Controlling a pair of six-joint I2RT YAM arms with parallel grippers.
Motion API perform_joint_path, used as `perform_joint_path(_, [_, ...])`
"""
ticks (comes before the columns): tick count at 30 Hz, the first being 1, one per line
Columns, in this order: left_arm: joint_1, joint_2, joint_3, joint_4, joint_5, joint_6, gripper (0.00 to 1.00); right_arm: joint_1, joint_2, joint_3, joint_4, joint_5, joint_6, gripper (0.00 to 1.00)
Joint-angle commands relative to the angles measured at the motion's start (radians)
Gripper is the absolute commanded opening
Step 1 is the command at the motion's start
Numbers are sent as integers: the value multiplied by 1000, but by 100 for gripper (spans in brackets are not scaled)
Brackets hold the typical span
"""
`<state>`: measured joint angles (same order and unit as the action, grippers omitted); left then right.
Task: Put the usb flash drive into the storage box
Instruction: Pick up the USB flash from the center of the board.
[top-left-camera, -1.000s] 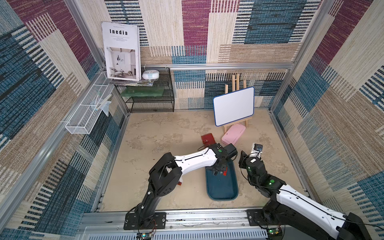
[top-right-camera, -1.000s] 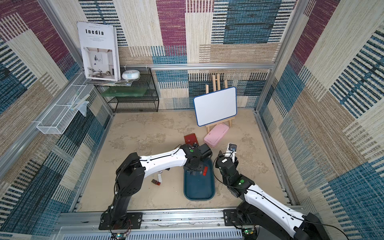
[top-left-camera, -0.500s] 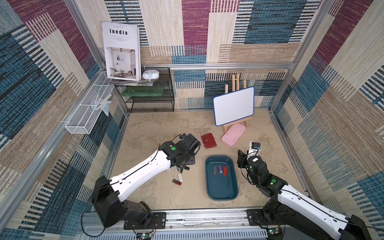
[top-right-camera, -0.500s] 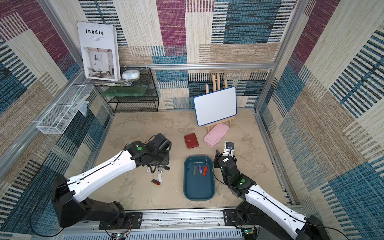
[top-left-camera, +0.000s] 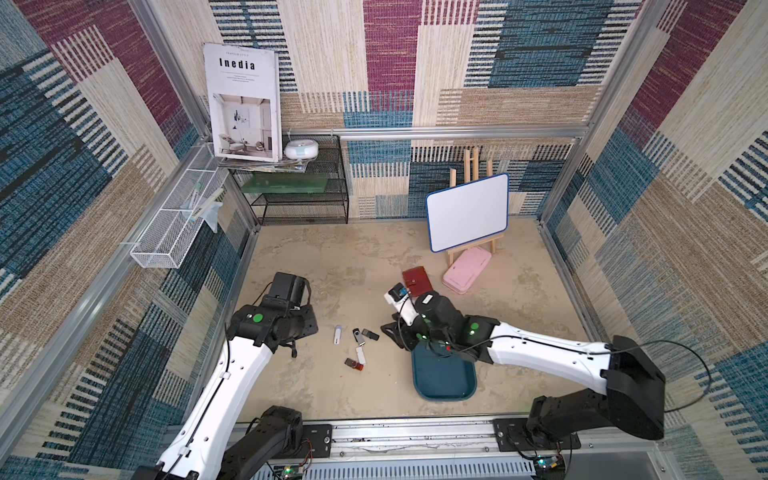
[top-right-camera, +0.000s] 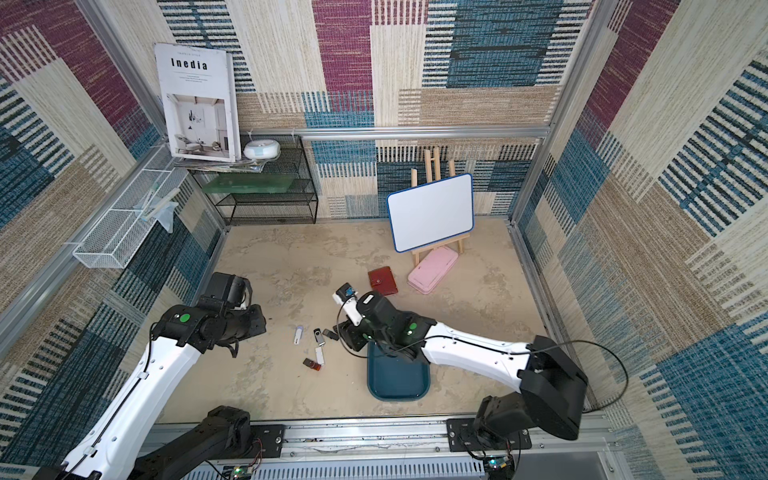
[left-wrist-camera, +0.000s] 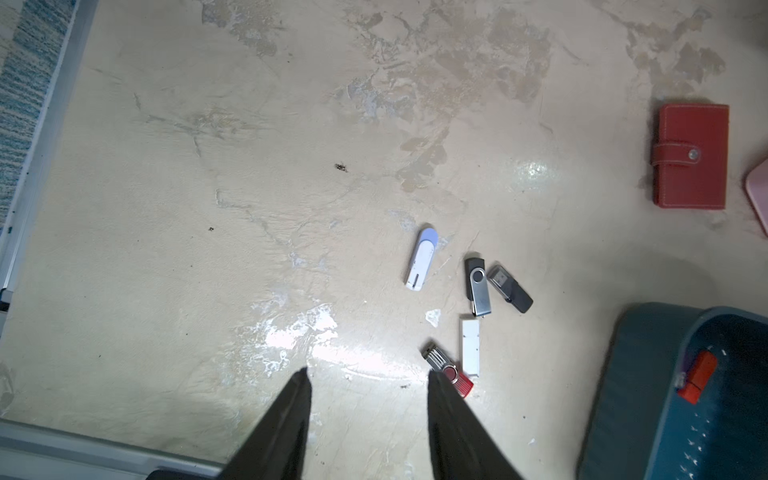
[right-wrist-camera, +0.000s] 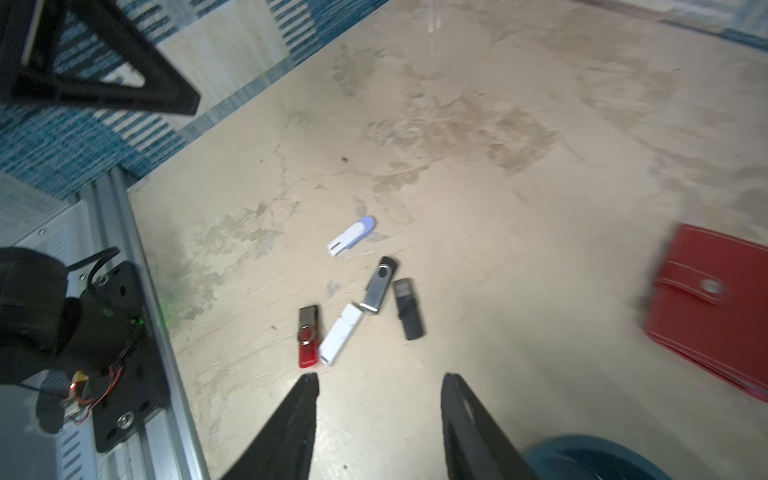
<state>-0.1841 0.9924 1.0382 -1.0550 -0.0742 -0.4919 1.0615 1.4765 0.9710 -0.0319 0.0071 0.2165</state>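
Pretty scuffed beige floor (top-left-camera: 353, 266), blotchy all over, boxed in by woven patchwork walls (top-left-camera: 685, 166) in blue, magenta and tan. Five flash drives (top-left-camera: 358, 337) lie loose at lower centre in both top views, just left of the teal storage box (top-left-camera: 442, 380), which has a red drive (left-wrist-camera: 698, 376) inside. The left gripper (left-wrist-camera: 368, 374) and right gripper (right-wrist-camera: 380, 376) both hang partly spread, holding nothing.

My left arm (top-left-camera: 232, 374) is bent well to the left of the storage box (top-left-camera: 442, 376). The left claw (left-wrist-camera: 369, 372) points down at the surface, jaws apart and empty. My right arm (top-left-camera: 540, 349) stretches across the box's far end. The right claw (right-wrist-camera: 381, 375) sits just past that corner, jaws apart, gripping nothing.
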Motion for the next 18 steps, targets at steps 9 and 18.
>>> perform_joint_path(9, [129, -10, -33, 43, 122, 67, 50, 134, 412, 377, -285, -30, -88, 54])
perform_joint_path(18, [130, -8, -38, 44, 115, 62, 50, 173, 599, 551, -363, -4, -101, 55])
